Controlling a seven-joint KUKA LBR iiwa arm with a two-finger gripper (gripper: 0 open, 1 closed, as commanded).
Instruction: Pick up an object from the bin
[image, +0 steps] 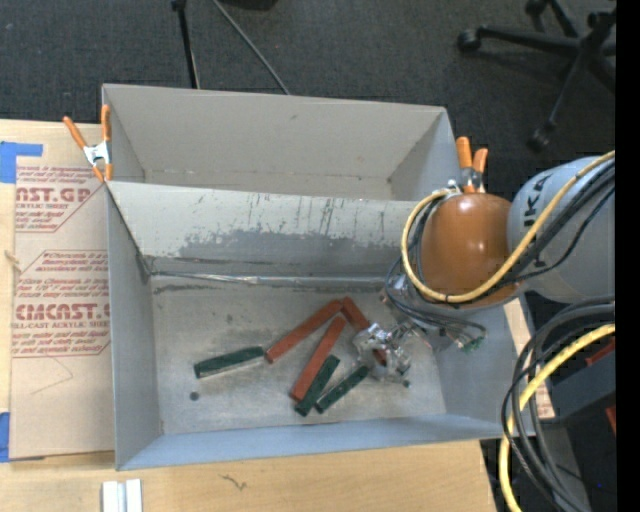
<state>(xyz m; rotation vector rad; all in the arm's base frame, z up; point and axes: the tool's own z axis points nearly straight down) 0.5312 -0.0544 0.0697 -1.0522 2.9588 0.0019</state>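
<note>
My gripper (388, 352) hangs low over the right part of the bin floor, just right of a small cluster of flat sticks. The nearest is a dark green stick (342, 388) lying slantwise, its upper end right beside the fingertips. Next to it lies a stick that is red above and green below (318, 368). A longer red stick (310, 328) runs up to the right, its bent upper end close to the gripper. I see nothing held between the fingers.
A green stick with a red end (232, 363) lies further left on the bin floor. The arm's orange dome and yellow cables hang over the bin's right wall.
</note>
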